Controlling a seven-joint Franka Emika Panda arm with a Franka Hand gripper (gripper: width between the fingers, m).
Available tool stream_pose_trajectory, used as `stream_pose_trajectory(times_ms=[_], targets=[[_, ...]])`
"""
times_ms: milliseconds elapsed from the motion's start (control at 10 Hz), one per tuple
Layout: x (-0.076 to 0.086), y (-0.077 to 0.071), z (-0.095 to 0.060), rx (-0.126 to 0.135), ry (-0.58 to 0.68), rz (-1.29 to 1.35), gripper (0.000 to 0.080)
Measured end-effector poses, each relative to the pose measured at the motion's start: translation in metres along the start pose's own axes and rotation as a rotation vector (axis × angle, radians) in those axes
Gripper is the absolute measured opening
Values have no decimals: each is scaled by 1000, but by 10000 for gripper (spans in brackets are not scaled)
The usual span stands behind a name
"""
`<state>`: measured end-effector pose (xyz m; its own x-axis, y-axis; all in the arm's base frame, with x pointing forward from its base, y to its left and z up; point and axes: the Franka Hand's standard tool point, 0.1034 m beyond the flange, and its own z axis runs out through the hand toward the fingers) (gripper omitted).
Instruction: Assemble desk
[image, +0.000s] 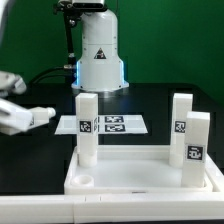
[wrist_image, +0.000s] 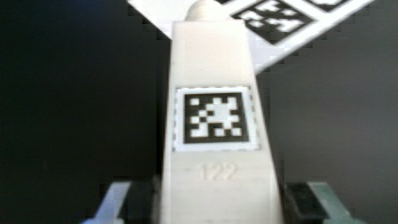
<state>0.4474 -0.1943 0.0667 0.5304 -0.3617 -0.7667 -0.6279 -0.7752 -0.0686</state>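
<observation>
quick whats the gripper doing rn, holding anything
Gripper: its fingers stand either side of a white leg with a tag; they already clamp it.

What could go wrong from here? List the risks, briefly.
1. The gripper straddles the leg near one end, with both fingers against it. If the grip is uneven, the leg may twist or slide.
2. Held that close to its end, the long leg may tilt when lifted.
3. Three legs already stand at the tabletop; a tilted leg could knock one.
</observation>
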Motion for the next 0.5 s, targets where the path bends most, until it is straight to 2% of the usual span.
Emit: stream_pose_trajectory(times_ms=[100,200,300,400,500], targets=[[-6,-14,-24,5,125,-43,284],[-11,-19,-30,0,228,-83,284],[-8,-9,-15,-10,319,-69,284],[-10,-10,-12,-8,359,-69,284],[-7,-12,-19,-13,411,-75,284]])
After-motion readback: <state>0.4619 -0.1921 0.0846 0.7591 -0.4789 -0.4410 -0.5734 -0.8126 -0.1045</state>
